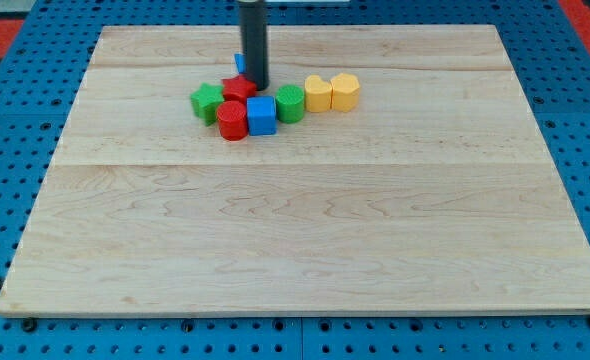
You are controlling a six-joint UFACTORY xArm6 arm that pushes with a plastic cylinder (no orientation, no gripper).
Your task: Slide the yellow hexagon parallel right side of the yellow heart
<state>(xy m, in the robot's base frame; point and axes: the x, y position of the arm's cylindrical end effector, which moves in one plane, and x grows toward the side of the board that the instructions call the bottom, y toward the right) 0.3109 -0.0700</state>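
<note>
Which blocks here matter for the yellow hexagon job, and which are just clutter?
Job: yellow hexagon, yellow heart, my tip, left of both yellows.

Clutter: green star, red block, red cylinder, blue cube, green cylinder, blue block behind the rod.

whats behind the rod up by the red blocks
A blue block peeks out at the rod's left edge; only a sliver shows, so its shape is hidden. My tip sits at the top edge of the upper red block, covering part of it.
</note>
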